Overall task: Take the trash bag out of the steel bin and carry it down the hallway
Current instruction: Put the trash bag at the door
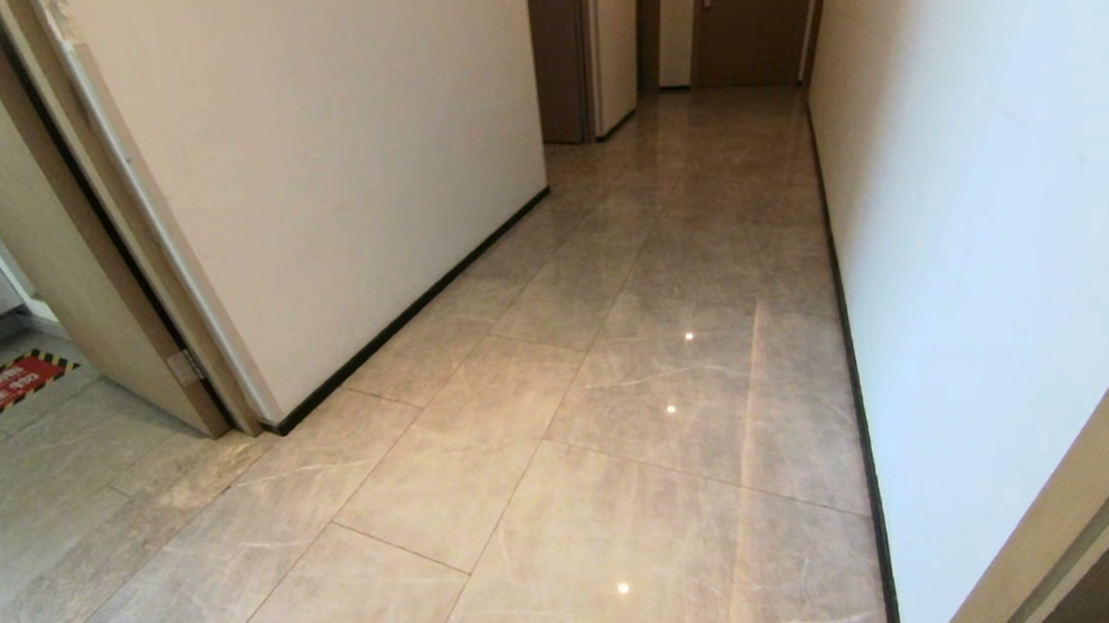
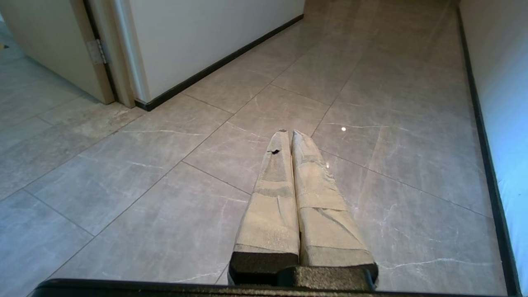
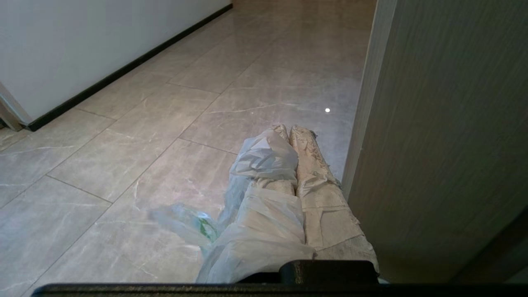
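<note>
Beige marbled hallway [image 1: 620,366] tiles running far ahead, left gripper [image 2: 288,134] pressed closed and empty above the floor, right gripper [image 3: 289,130] clamped on the translucent white trash bag [image 3: 255,206] draped over its fingers, beside a wood-grain door panel [image 3: 445,144].

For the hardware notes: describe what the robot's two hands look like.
The left hand has two long tapering fingers wrapped in worn beige tape, with a small tear near one tip, on a black base. The right hand matches: beige taped fingers, black base.
</note>
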{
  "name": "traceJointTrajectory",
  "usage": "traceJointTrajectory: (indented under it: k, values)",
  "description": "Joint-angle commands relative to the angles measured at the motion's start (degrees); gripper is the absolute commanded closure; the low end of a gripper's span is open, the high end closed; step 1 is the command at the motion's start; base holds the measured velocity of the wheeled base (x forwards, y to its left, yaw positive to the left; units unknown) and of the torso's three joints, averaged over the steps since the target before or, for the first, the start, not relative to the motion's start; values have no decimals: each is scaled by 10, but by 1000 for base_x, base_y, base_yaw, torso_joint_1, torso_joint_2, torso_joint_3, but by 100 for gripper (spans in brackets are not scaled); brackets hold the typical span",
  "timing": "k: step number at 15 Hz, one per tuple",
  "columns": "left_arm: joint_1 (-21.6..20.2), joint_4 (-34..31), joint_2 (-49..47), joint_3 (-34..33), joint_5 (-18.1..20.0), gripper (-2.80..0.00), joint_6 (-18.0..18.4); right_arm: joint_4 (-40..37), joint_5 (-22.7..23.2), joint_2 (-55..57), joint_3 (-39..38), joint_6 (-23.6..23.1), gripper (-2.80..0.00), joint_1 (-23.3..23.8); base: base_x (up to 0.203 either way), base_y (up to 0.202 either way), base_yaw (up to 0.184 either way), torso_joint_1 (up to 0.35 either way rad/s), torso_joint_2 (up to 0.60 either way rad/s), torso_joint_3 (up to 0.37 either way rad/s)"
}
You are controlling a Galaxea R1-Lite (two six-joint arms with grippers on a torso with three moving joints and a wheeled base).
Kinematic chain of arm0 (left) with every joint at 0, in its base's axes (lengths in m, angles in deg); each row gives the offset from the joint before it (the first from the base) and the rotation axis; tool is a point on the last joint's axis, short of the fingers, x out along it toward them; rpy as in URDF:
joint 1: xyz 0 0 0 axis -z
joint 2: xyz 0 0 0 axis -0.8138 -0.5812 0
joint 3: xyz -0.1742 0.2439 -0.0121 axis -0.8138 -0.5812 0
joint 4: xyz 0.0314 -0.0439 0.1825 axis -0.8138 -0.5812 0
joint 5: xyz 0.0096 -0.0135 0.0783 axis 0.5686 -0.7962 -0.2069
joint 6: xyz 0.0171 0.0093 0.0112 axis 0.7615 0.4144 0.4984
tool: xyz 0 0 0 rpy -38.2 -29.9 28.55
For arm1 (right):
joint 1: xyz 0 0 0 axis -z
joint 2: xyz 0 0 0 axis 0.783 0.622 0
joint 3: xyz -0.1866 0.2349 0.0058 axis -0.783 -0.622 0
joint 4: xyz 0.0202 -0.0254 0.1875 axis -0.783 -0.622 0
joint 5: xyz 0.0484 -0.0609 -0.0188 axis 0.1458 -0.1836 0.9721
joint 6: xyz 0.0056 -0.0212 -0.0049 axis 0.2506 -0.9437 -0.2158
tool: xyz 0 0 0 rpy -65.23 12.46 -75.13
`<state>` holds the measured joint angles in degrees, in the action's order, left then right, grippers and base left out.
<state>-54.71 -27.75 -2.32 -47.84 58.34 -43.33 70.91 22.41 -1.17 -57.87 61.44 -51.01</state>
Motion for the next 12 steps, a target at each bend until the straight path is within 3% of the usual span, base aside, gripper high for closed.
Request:
traceJointTrajectory:
  k: [1, 12]
  values:
    - [0, 0, 0, 0, 0, 0, -1, 1, 0, -1, 0, 1, 0, 0, 0, 0, 0, 0, 0, 0]
    - [0, 1, 0, 0, 0, 0, -1, 3, -1, -1, 5, -4, 0, 0, 0, 0, 0, 0, 0, 0]
